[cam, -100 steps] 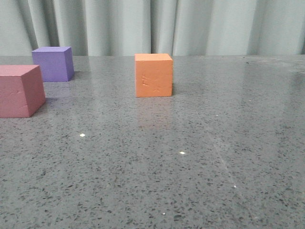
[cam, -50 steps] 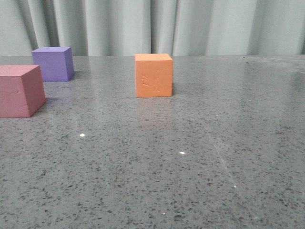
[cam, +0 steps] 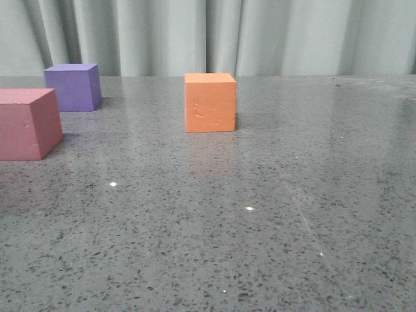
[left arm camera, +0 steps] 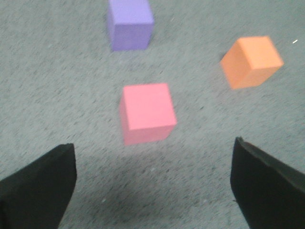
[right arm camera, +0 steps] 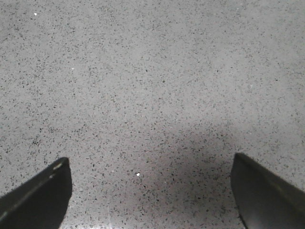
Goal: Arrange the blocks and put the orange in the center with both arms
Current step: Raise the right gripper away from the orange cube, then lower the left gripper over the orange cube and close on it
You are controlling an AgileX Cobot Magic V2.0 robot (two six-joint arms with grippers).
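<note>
Even soft light, left wrist view blurred, glints on tabletop [cam: 273,195]

Pink cube [cam: 26,123] near purple cube [cam: 73,86]; orange cube [cam: 210,102] apart

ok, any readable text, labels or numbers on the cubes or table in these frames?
None readable.
orange cube: only faint scuffed dents on its front face, not legible as characters.
pink-red cube: plain, no print.
purple cube: plain, no print.
table: speckled surface, no markings.
The left wrist view is blurred, and shows no labels either.
</note>
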